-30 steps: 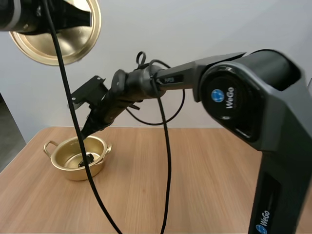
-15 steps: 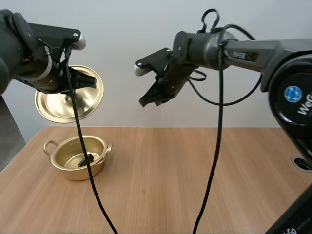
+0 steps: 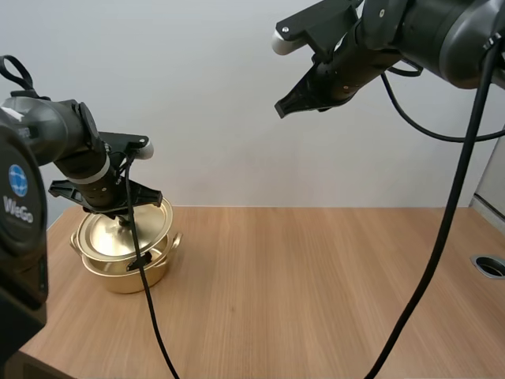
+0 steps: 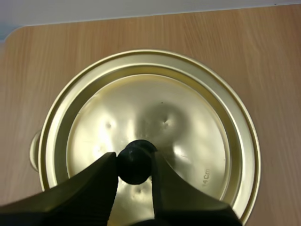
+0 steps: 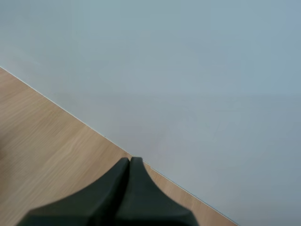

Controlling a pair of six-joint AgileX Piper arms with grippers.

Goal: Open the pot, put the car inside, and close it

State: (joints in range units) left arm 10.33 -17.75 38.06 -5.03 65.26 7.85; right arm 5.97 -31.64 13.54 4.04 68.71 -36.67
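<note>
Our left gripper [image 4: 133, 163] is clamped on the black knob [image 4: 134, 161] of the lid [image 4: 193, 117], pinching it from both sides. The lid hangs over the pot [image 3: 136, 276], which stands at the far left of the table [image 3: 316, 292].

In the left wrist view the lid covers almost all of the pot, and one pot handle peeks out beside the lid's edge, so we judge the two nearly centred. In the high view the lid is tilted rather than flat. Its right edge stands clear above the rim, while its left edge lies close to the rim. We cannot tell if it touches there.

We take the car to be inside the pot under the lid. A dark patch in the gap at the near rim may be it, but we cannot say for sure.

Our right gripper [image 3: 286, 105] is closed on nothing, pressed into one dark wedge. It is raised high at the far right, well apart from the pot.

The closing step falls to the left arm, as the rim lies straight below the lid. What is left, we judge, is to level the lid, lower it until it seats all round, then let go of the knob. If released while tilted, the lid could settle crooked or slide off to the left.
</note>
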